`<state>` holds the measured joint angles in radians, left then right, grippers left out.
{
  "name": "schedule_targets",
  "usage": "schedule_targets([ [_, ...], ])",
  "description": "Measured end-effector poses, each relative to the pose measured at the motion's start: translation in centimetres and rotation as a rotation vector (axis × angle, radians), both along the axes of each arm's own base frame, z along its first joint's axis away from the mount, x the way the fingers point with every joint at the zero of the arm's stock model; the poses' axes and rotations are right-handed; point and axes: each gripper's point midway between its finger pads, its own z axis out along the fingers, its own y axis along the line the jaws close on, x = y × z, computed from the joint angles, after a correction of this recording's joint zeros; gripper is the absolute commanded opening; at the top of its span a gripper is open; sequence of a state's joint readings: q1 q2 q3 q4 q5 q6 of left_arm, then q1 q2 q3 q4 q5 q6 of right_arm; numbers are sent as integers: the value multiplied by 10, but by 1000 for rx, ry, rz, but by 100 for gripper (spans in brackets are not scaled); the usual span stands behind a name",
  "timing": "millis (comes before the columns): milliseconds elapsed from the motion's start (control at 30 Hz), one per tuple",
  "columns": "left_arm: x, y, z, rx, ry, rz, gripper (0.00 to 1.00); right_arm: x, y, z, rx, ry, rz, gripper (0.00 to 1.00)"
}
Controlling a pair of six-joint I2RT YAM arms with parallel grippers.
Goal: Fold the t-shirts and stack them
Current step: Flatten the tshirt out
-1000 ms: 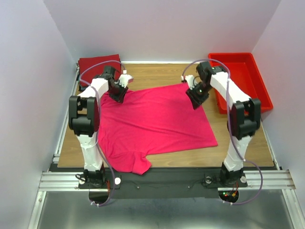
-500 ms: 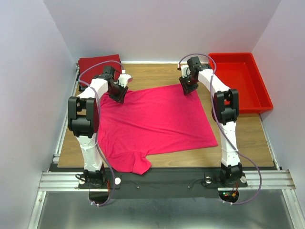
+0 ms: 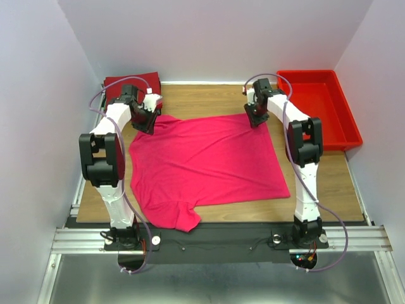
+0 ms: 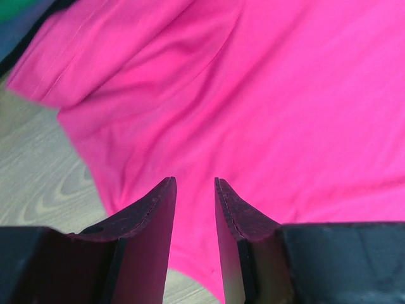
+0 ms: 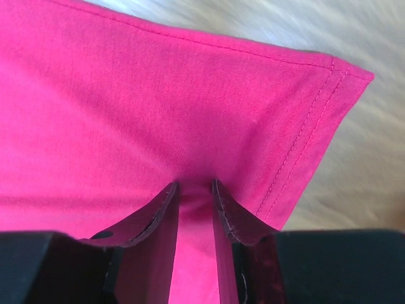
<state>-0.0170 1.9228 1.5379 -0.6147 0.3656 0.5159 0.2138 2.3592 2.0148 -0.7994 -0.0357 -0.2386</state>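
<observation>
A bright pink t-shirt (image 3: 202, 158) lies spread flat on the wooden table, one sleeve hanging over the near edge. My left gripper (image 3: 147, 119) hovers over its far-left corner, next to a folded dark red t-shirt (image 3: 130, 83). In the left wrist view the left gripper (image 4: 194, 185) is open above the pink cloth (image 4: 266, 95), nothing between the fingers. My right gripper (image 3: 255, 118) is on the far-right corner. Up close, the right gripper (image 5: 195, 185) presses its tips into the hemmed corner (image 5: 304, 95); a small ridge of cloth rises between the jaws, which still stand apart.
A red plastic bin (image 3: 329, 107) stands at the far right, close beside the right arm. White walls close in the table on three sides. A bit of green cloth (image 4: 16, 9) shows at the top-left of the left wrist view.
The right gripper has come down onto the shirt's far-right corner, and its jaws have narrowed. The left gripper has shifted left, its jaws a little wider.
</observation>
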Motion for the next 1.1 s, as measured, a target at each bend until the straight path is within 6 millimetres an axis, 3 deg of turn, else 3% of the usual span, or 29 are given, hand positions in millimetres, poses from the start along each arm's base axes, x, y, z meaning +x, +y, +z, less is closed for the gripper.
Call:
schedule_targets([
  [433,-2,-2,0,-3,9,-10,42,-14,-70,0,-80,43,-145,33],
  [567,14,-10,7,-22,-14,-21,41,-14,-82,0,-84,49,-165,34],
  [667,40,-26,12,-36,-51,-46,41,-15,-84,1,-81,57,-159,34],
  [833,78,-72,8,-79,-85,-95,41,-16,-84,1,-78,64,-140,36],
  [967,100,-103,0,-104,-105,-110,41,-17,-81,1,-61,70,-125,36],
  [1100,109,-125,-17,-122,-94,-107,41,-19,-77,1,-40,82,-116,36],
])
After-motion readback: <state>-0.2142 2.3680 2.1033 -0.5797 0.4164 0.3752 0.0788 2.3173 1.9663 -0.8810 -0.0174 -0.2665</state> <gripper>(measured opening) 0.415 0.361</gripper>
